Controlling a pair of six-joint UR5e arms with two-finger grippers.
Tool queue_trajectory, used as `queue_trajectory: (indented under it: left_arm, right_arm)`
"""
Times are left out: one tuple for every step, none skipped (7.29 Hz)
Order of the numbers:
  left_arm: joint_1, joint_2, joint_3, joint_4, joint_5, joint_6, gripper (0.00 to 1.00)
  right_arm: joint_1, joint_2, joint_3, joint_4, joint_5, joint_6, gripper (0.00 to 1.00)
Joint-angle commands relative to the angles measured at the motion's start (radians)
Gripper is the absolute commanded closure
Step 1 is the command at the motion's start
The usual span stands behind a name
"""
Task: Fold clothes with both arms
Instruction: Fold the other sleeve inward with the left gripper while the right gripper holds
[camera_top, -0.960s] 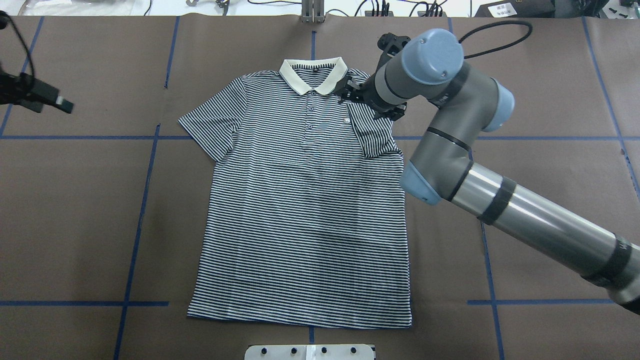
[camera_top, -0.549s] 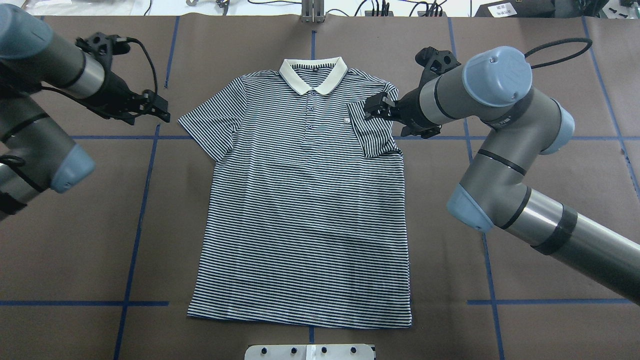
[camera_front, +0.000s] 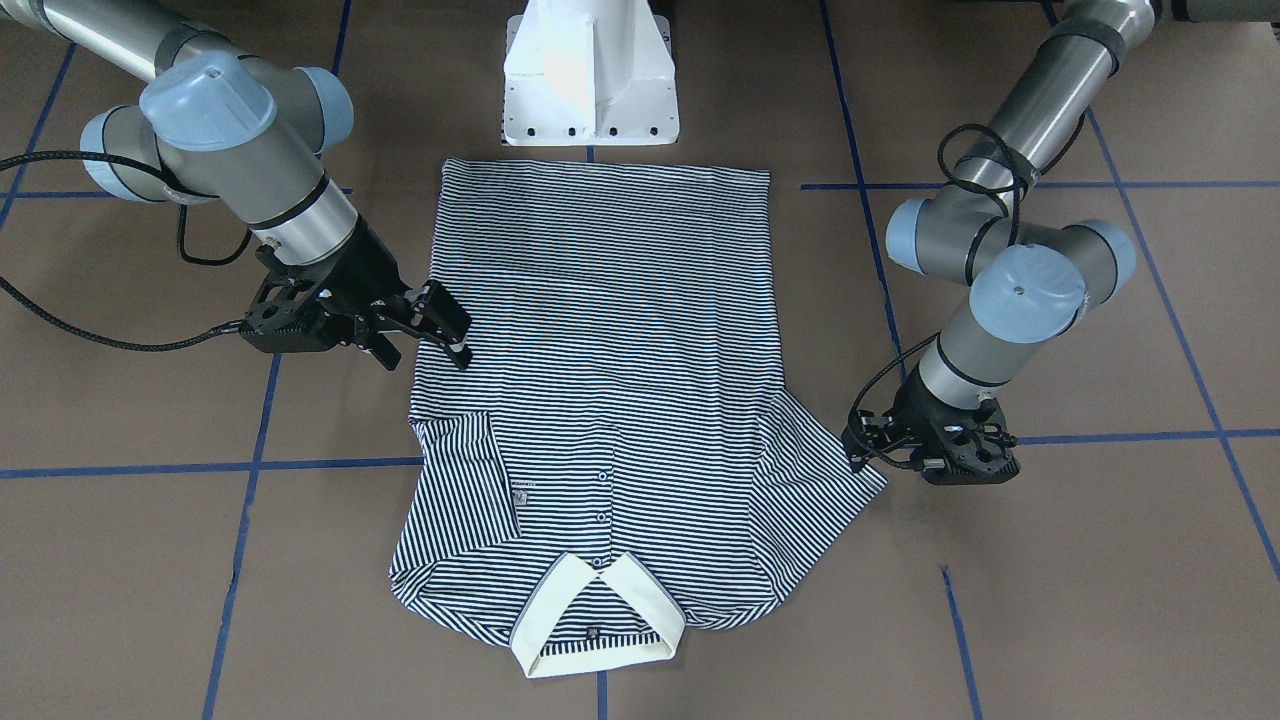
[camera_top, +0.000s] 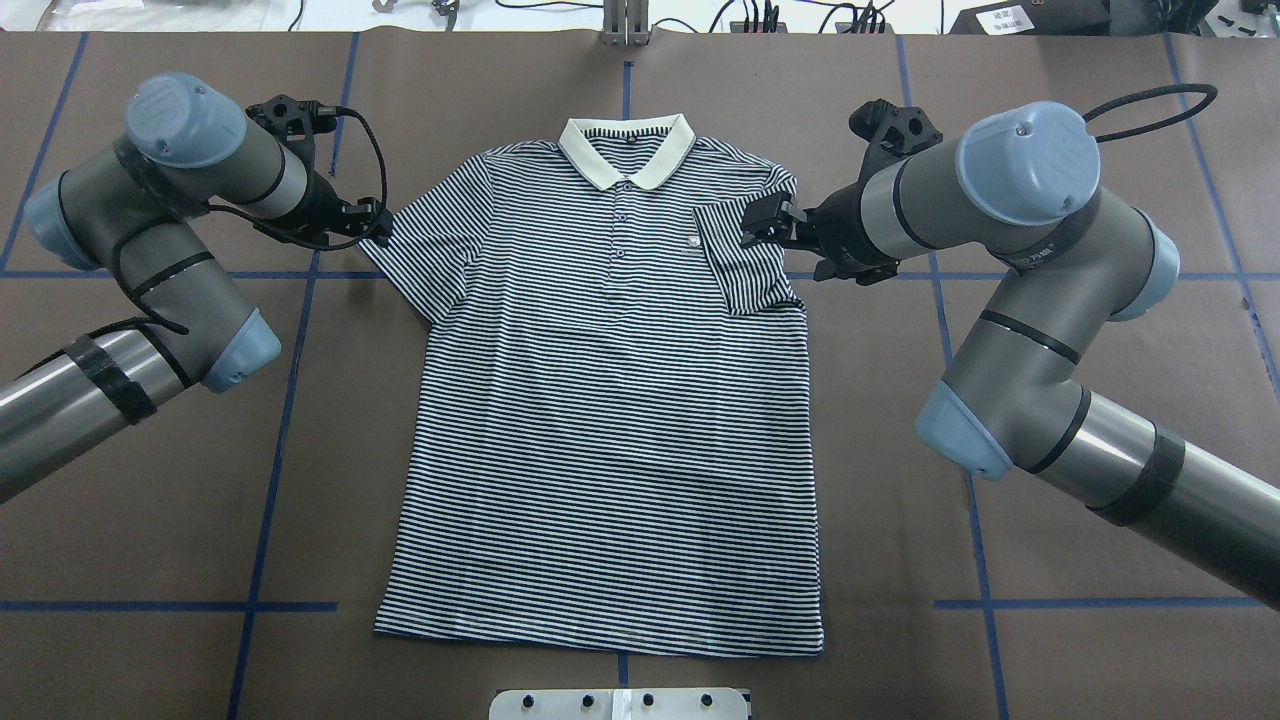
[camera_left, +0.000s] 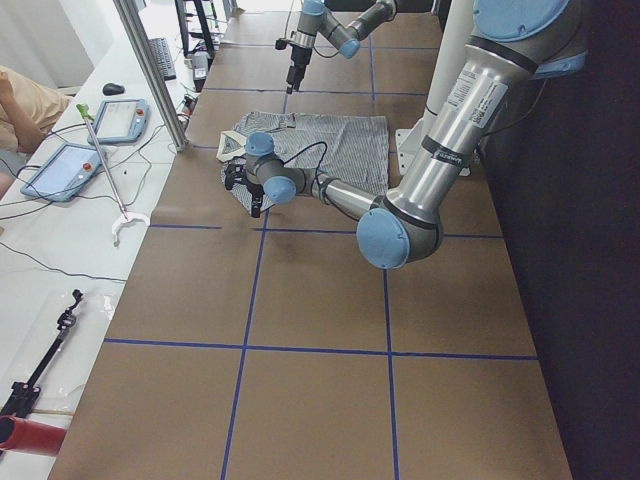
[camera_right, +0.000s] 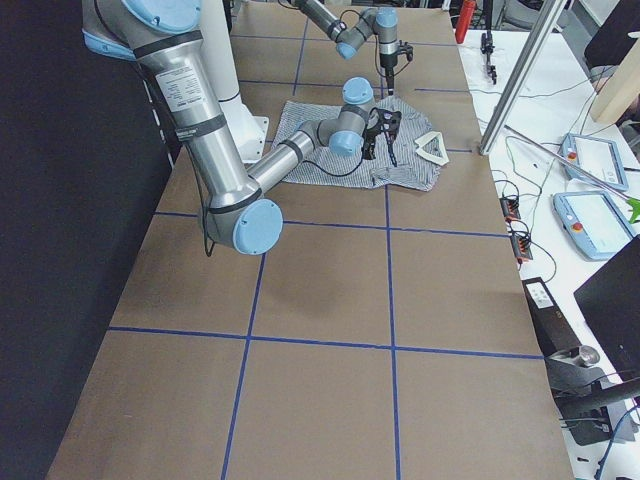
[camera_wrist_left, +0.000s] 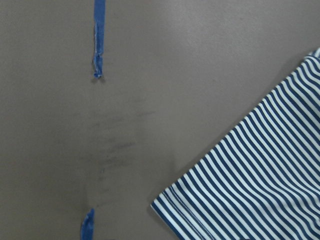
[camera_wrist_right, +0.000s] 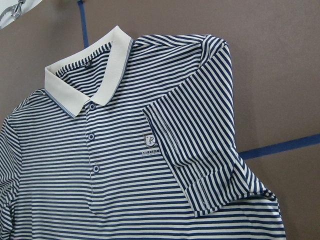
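Observation:
The striped polo shirt lies flat and face up, its cream collar at the far side. The sleeve on my right is folded in over the chest, beside the logo. My right gripper hovers open just over that folded sleeve's outer edge, holding nothing; the front view shows it at the shirt's side. The other sleeve is spread out. My left gripper is at its outer edge and looks open; the left wrist view shows only the sleeve corner on brown table.
Blue tape lines cross the brown table cover. The white pedestal base stands just behind the shirt's hem. Benches with tablets and a metal post line the far side, where part of a person shows.
My left arm has swung in from the left edge to the spread sleeve. My right gripper has drawn back from beside the collar to the folded sleeve's outer edge. The shirt has not moved.

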Motion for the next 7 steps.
queue_trajectory:
  left_arm:
    - [0.017, -0.008, 0.029, -0.010, 0.057, 0.002, 0.33]
    - [0.017, -0.024, 0.029, -0.010, 0.057, -0.001, 0.47]
    - [0.017, -0.030, 0.029, -0.009, 0.057, -0.001, 0.76]
    - [0.018, -0.031, 0.030, -0.009, 0.057, -0.001, 1.00]
    - [0.020, -0.031, 0.030, -0.009, 0.057, 0.002, 1.00]
    - [0.020, -0.033, 0.021, -0.006, 0.056, -0.001, 1.00]
    - [0.020, -0.040, -0.014, 0.005, 0.048, -0.004, 1.00]
  right_arm:
    - [-0.002, -0.002, -0.006, 0.003, 0.000, 0.000, 0.00]
    - [-0.002, 0.000, -0.003, 0.001, 0.000, 0.000, 0.00]
    - [-0.002, -0.002, -0.005, 0.003, -0.002, 0.000, 0.00]
    - [-0.002, -0.002, -0.008, 0.001, -0.002, 0.000, 0.00]
    - [-0.002, -0.006, -0.006, 0.003, -0.002, 0.000, 0.00]
    - [-0.002, -0.006, -0.006, 0.003, -0.003, 0.000, 0.00]
    - [-0.002, -0.008, -0.008, 0.003, -0.003, -0.001, 0.00]
